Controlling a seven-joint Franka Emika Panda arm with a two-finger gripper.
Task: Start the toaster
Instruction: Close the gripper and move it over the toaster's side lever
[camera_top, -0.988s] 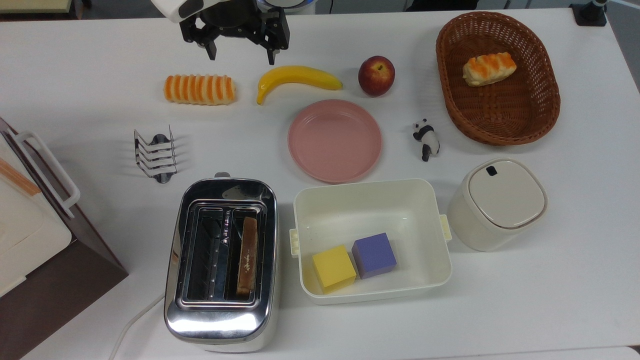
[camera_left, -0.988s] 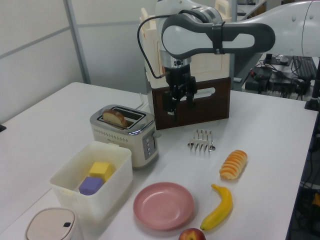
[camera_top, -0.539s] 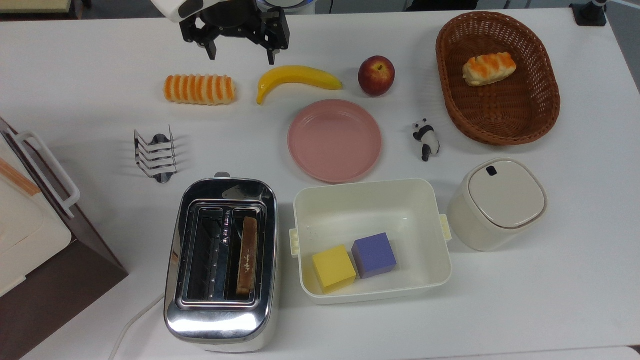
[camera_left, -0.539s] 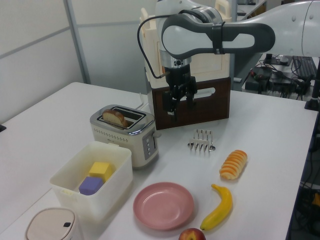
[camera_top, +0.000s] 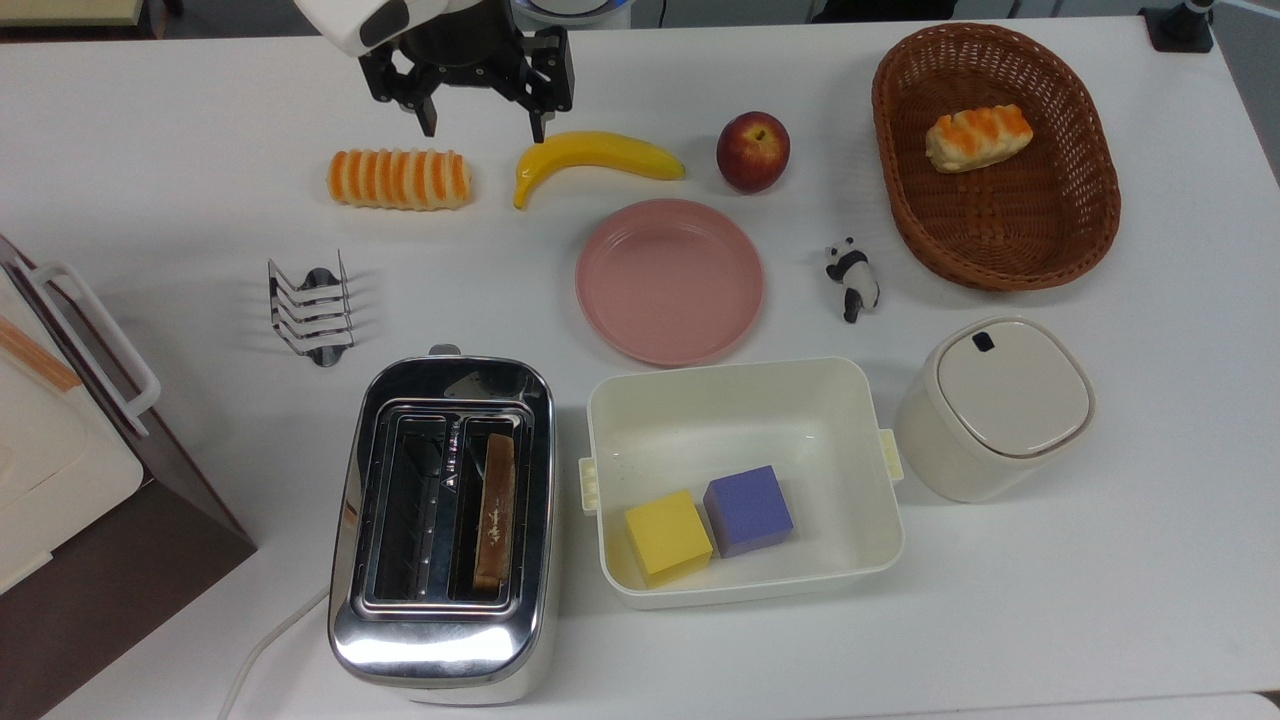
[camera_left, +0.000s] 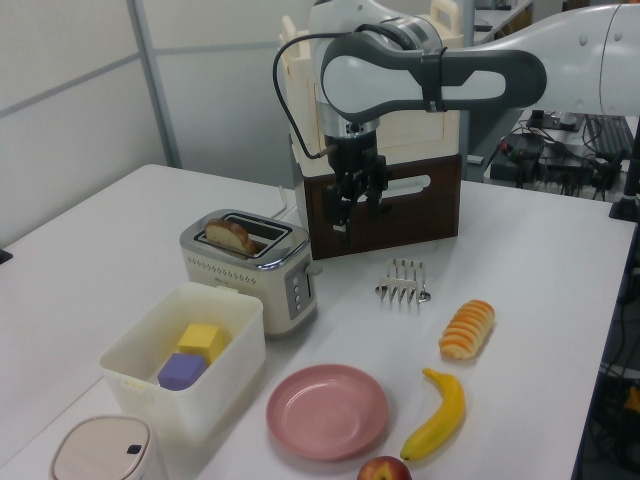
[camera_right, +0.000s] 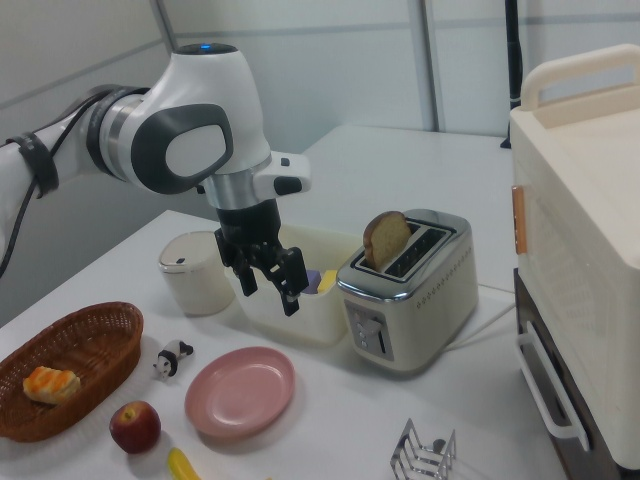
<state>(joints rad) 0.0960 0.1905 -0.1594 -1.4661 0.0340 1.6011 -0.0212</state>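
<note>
The end effector (camera_top: 480, 125), fingers spread and holding nothing, is hovering at the top view's 12 o'clock edge. The toaster (camera_top: 443, 525) is sitting on the table (camera_top: 1100, 560) toward 6 o'clock, long axis running 12-to-6, its lever end facing the end effector.

- A broad white table (camera_top: 150, 120) takes up the middle of the room, its surface matte and evenly lit with soft shadows.
- Pale grey partition panels (camera_left: 70, 120) with slim vertical seams stand behind the table's far edge in the left view.
- Similar light wall panels (camera_right: 340, 60) back the right view, with a dark upright pole (camera_right: 512, 60) against them.
- Past the table's corner in the left view sits a cluttered desk with cables (camera_left: 560, 160).
</note>
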